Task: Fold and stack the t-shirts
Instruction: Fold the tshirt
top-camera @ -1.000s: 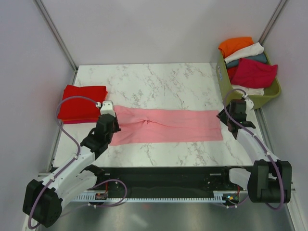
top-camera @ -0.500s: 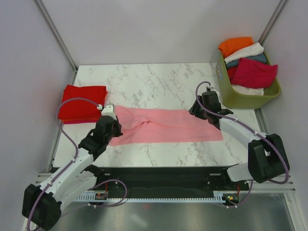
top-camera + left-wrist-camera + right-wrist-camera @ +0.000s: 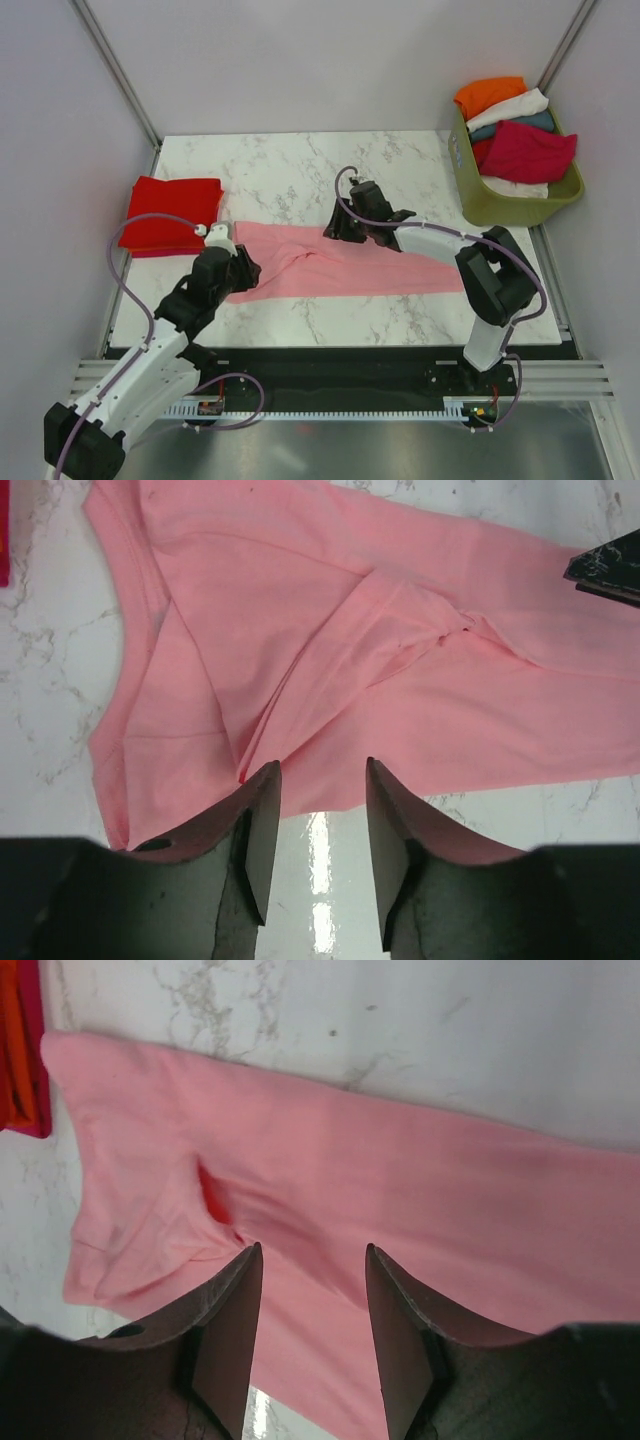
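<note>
A pale pink t-shirt [image 3: 380, 262] lies folded into a long strip across the marble table, with a crease bunched near its middle. A bright red folded t-shirt [image 3: 170, 214] lies at the table's left. My left gripper [image 3: 241, 270] is open and empty at the pink shirt's near left edge. In the left wrist view the left gripper [image 3: 322, 770] straddles the hem of the pink shirt [image 3: 420, 650]. My right gripper [image 3: 336, 229] is open and empty over the shirt's middle. In the right wrist view the right gripper [image 3: 312, 1250] hovers above the pink cloth [image 3: 430, 1190].
An olive-green basket [image 3: 520, 205] stands at the back right, holding orange [image 3: 488, 94], white, teal and crimson [image 3: 530, 150] shirts. Bare marble [image 3: 300, 165] lies behind the pink shirt. The red shirt's edge shows at the top left of the right wrist view [image 3: 18, 1060].
My right arm has swung left from the pink shirt's right end to over its middle. My left gripper has shifted slightly toward the near edge. The shirt's left part has bunched a little.
</note>
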Available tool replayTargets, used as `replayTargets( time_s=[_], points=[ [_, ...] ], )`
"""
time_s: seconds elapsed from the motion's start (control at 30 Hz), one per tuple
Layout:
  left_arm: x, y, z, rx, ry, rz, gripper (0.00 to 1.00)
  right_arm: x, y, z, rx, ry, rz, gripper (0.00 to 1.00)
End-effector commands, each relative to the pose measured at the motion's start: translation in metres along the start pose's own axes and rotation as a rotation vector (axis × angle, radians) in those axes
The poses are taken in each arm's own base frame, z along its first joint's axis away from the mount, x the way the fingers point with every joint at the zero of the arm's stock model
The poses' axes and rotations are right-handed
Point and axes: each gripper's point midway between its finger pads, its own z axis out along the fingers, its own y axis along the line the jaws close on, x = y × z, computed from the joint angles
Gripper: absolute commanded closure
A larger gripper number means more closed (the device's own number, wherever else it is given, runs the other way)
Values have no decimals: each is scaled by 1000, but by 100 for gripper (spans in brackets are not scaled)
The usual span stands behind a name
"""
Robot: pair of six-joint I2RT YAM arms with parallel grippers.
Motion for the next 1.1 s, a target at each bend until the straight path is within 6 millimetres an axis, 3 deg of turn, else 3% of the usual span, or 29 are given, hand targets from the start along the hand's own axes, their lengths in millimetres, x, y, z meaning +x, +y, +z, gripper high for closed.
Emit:
replayTargets(
  time_s=[0.0, 0.1, 0.27, 0.47, 0.6, 0.77, 0.9, 1.07],
  points=[
    [-18, -2, -6, -28, -50, -68, 51, -4, 47, 10, -148, 23, -26, 46],
    [-31, 2, -9, -71, -86, -110, 36, 4, 63, 21, -195, 43, -64, 45],
    [-50, 0, 0, -126, -86, -129, 36, 10, 77, 41, -226, 66, -103, 44],
    [-60, 0, 33, -182, -18, -165, 36, 21, 94, 62, -310, 144, -135, 42],
    [-66, 4, 55, -208, 34, -217, 39, 34, 94, 72, -337, 195, -132, 42],
    [-53, 14, 81, -210, 132, -279, 42, 47, 99, 65, -405, 239, -116, 44],
    [-46, 20, 91, -229, 157, -275, 43, 48, 109, 45, -488, 225, -122, 46],
    [-34, 22, 103, -237, 209, -268, 43, 66, 100, 30, -498, 262, -92, 46]
  ],
)
